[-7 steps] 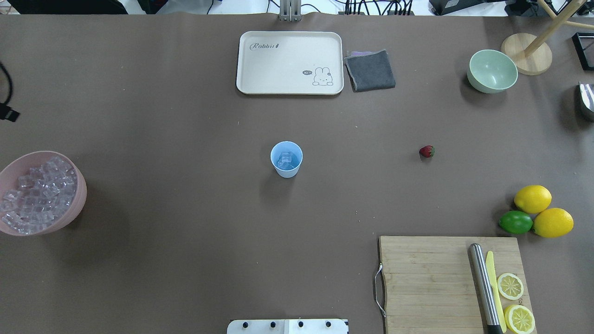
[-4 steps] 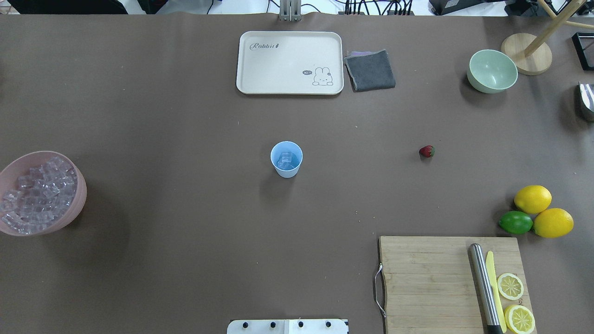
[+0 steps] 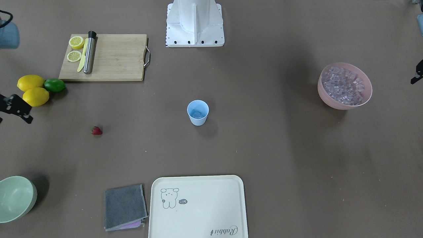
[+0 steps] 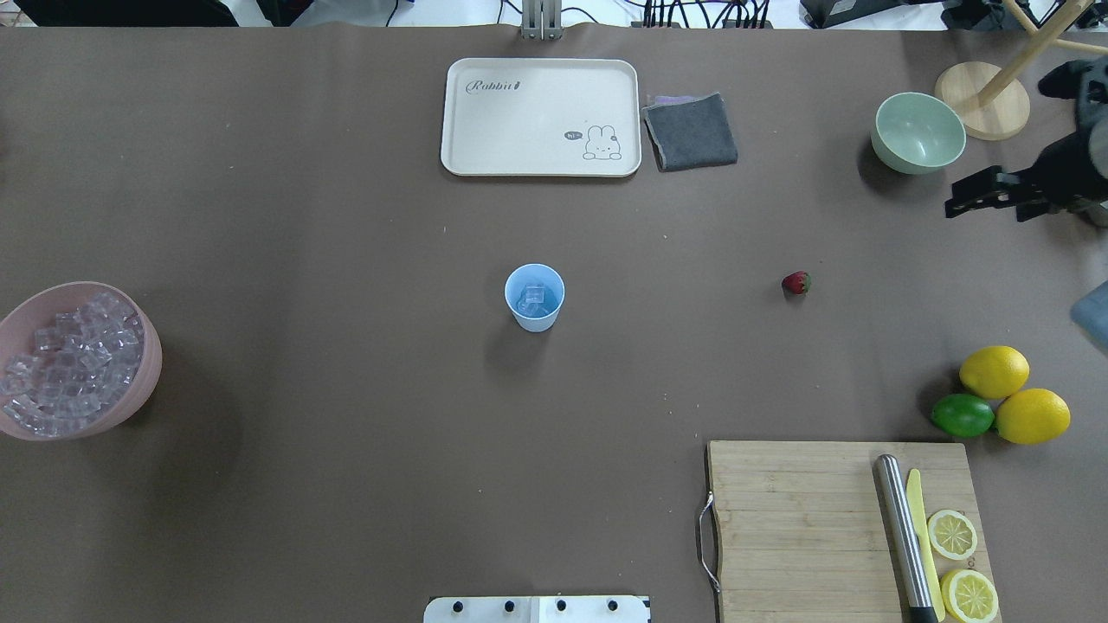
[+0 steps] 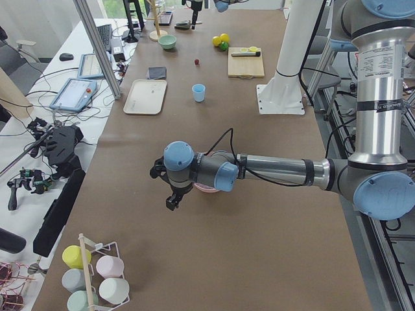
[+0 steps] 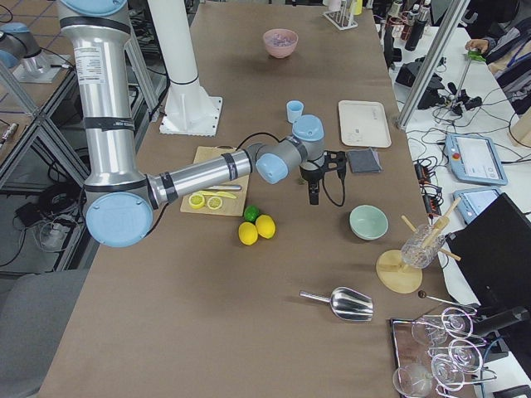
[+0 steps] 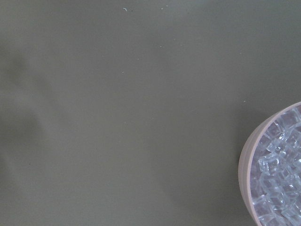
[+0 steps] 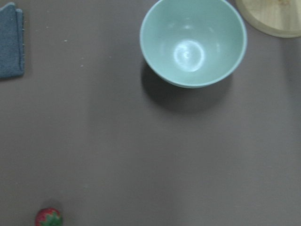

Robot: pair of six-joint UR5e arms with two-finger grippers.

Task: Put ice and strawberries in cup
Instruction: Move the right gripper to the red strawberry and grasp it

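Mid-bench [image 4: 346, 216], upright and mouth up: a small light-blue tapered cup [image 4: 537, 322], brighter blue inside, with a few clear cubes of ice [image 4: 532, 298] at its bottom. Far more of it heaped in a pink bowl [image 4: 149, 381] at the robot's left edge.

Well apart on the cup's other side: one small red strawberry [image 4: 795, 282], alone on the brown surface. Beyond it, two lemons [image 4: 994, 370] touching a lime [image 4: 962, 414], a cutting board [image 4: 796, 519], and a pale green bowl [image 4: 917, 131].

Lying on its side, long axis along the bench, green cap away from the cup (toward the robot's right).

Near the green bowl, the right gripper [image 4: 956, 206]; fingers wide open. Finger spread impossible to tell for the left gripper [image 3: 415, 77], barely in view beside the pink bowl.
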